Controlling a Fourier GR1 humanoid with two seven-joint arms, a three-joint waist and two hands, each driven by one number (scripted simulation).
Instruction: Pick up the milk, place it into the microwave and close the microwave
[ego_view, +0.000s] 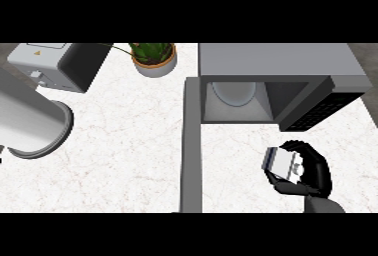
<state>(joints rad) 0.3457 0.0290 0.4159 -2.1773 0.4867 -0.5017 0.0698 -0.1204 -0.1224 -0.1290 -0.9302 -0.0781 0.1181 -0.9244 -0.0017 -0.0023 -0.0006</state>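
The milk (283, 163), a small white and grey carton, is held just above the counter in front of the microwave's right half. My right hand (310, 172) is curled round it from the right, with fingers over its top and bottom ends. The grey microwave (273, 59) stands at the back right, its cavity open and a round glass plate (235, 93) inside. Its door (191, 150) is swung fully out and runs as a long grey strip toward me, left of the milk. My left hand does not show.
A potted plant (153, 57) stands at the back, left of the microwave. A white and dark appliance (48, 65) sits at the back left. A large grey cylinder (29, 122) fills the left edge. The marble counter (125, 150) spreads between them.
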